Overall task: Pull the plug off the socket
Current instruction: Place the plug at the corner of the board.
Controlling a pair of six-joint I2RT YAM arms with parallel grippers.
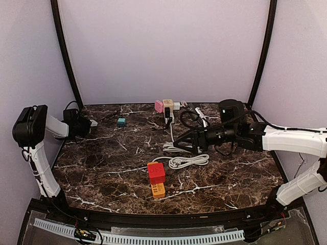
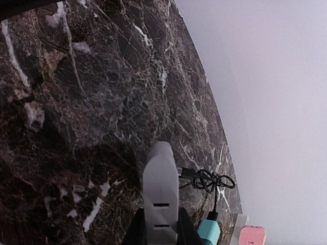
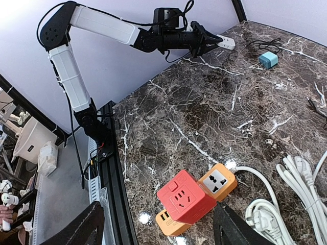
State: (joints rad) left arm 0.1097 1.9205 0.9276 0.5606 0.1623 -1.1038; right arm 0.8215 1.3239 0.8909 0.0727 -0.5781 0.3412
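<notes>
The plug is a red cube (image 1: 156, 172) seated on top of an orange socket strip (image 1: 159, 190) near the table's front middle. The right wrist view shows the red cube (image 3: 186, 196) on the orange strip (image 3: 219, 182), low between my right gripper's dark fingers (image 3: 76, 229). My right gripper (image 1: 180, 145) hangs open behind and to the right of the cube, not touching it. At the far left of the table my left gripper (image 1: 91, 123) is shut on a small white plug.
A coiled white cable (image 1: 189, 161) lies right of the strip. A teal charger (image 1: 121, 122) with a black cable (image 2: 212, 179) sits at the back left. A pink adapter (image 1: 159, 105) and a beige cube (image 1: 168, 104) stand at the back middle.
</notes>
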